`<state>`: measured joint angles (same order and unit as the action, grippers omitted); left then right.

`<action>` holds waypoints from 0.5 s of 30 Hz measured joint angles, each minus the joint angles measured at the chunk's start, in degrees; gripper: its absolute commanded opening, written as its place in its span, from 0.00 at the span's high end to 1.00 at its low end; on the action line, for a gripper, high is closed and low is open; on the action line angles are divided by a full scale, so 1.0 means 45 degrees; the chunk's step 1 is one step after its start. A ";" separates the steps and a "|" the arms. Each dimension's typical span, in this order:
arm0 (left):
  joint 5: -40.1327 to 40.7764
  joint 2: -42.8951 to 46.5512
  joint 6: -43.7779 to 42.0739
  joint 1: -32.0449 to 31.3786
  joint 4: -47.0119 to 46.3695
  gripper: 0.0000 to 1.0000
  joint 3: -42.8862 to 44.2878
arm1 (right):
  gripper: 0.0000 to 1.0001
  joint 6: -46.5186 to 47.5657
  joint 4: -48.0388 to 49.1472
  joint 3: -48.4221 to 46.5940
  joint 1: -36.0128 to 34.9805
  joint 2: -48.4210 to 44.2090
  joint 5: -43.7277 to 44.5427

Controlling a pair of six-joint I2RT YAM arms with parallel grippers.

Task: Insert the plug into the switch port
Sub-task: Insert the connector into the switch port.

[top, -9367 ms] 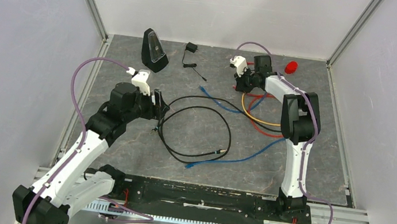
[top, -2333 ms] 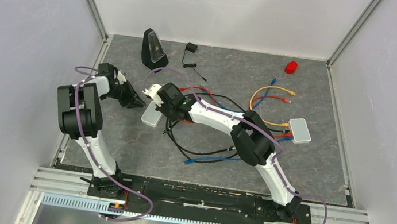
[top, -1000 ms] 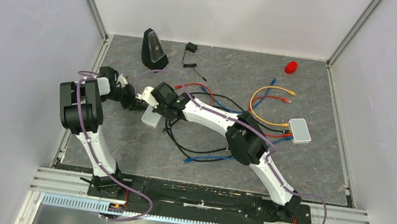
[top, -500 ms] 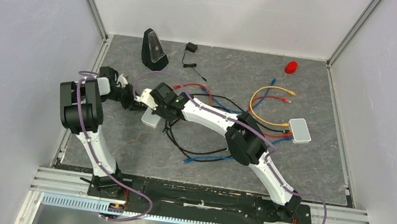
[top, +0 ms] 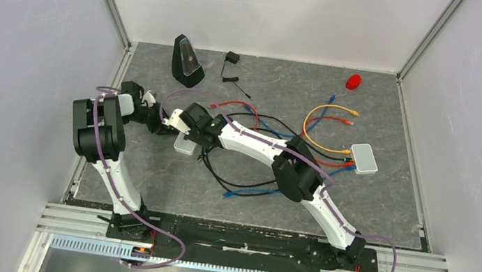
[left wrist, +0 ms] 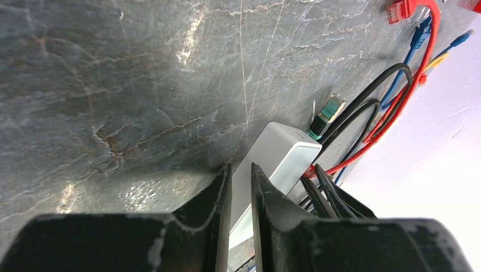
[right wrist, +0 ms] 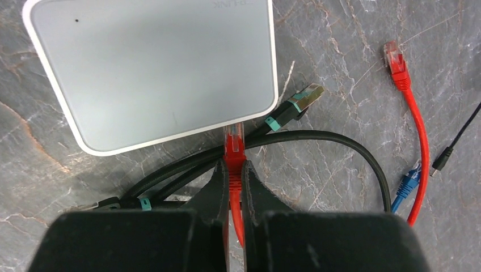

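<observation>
Nearest, the switch (top: 184, 145) lies flat on the table (top: 149, 173), left of centre, and the left hand (left wrist: 239, 175) looks pressed against its left side. If that pressure is light, a push could slide or swivel the box. Just beyond, the right hand (right wrist: 233, 170) is pinched together on the red cable behind the red plug (right wrist: 233, 139), whose tip meets the box's edge; whether it has entered I cannot tell. 2 black cables (right wrist: 329, 139) cross beneath the plug and a green-banded plug (right wrist: 292, 107) lies beside it, so the red one may ride up, tilt and jam against the casing.
</observation>
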<state>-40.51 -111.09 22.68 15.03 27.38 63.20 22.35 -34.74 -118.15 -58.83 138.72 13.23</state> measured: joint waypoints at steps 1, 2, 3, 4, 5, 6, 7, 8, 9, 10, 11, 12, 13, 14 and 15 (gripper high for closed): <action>-0.0015 0.0000 0.0000 -0.0005 0.0024 0.76 0.0000 | 1.00 0.0010 0.0039 0.0019 0.0000 0.0000 0.0063; -0.0024 0.0000 -0.0005 -0.0005 0.0044 0.76 0.0000 | 1.00 0.0019 0.0112 0.0063 0.0000 0.0000 0.0136; -0.0029 0.0000 -0.0005 -0.0005 0.0058 0.76 0.0000 | 1.00 0.0029 0.0199 0.0126 0.0000 0.0000 0.0180; -0.0024 0.0000 -0.0005 -0.0005 0.0063 0.76 0.0000 | 1.00 0.0029 0.0282 0.0175 0.0010 0.0000 0.0209; -0.0024 0.0000 -0.0005 0.0000 0.0063 0.76 0.0000 | 1.00 0.0034 0.0384 0.0238 0.0010 0.0000 0.0253; -0.0019 0.0000 -0.0010 0.0000 0.0063 0.76 0.0000 | 1.00 0.0034 0.0486 0.0301 0.0010 0.0000 0.0291; -0.0019 0.0000 -0.0010 0.0000 0.0063 0.76 0.0000 | 1.00 0.0034 0.0607 0.0379 0.0010 -0.0015 0.0345; -0.0019 0.0000 -0.0010 0.0000 0.0063 0.76 0.0000 | 1.00 0.0034 0.0709 0.0442 0.0010 -0.0034 0.0389; -0.0019 0.0000 -0.0010 0.0000 0.0063 0.76 0.0000 | 1.00 0.0034 0.0782 0.0505 0.0010 -0.0053 0.0418; -0.0019 0.0000 -0.0010 0.0000 0.0063 0.76 0.0000 | 1.00 0.0044 0.0879 0.0563 0.0015 -0.0078 0.0427; -0.0019 0.0000 -0.0010 0.0000 0.0063 0.76 0.0000 | 1.00 0.0044 0.0952 0.0593 0.0019 -0.0078 0.0432; -0.0019 0.0000 -0.0010 0.0000 0.0063 0.76 0.0000 | 1.00 0.0044 0.1001 0.0607 0.0024 -0.0078 0.0437; -0.0019 0.0000 -0.0015 0.0000 0.0063 0.76 0.0000 | 1.00 0.0044 0.1035 0.0622 0.0029 -0.0078 0.0442; -0.0019 0.0000 -0.0010 0.0000 0.0063 0.76 0.0000 | 1.00 0.0044 0.1054 0.0627 0.0039 -0.0078 0.0442; -0.0019 0.0000 -0.0015 0.0000 0.0063 0.76 0.0000 | 1.00 0.0044 0.1088 0.0651 0.0044 -0.0078 0.0442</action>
<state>-40.60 -111.09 22.61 15.03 27.66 63.20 22.55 -29.85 -115.22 -58.63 138.37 15.22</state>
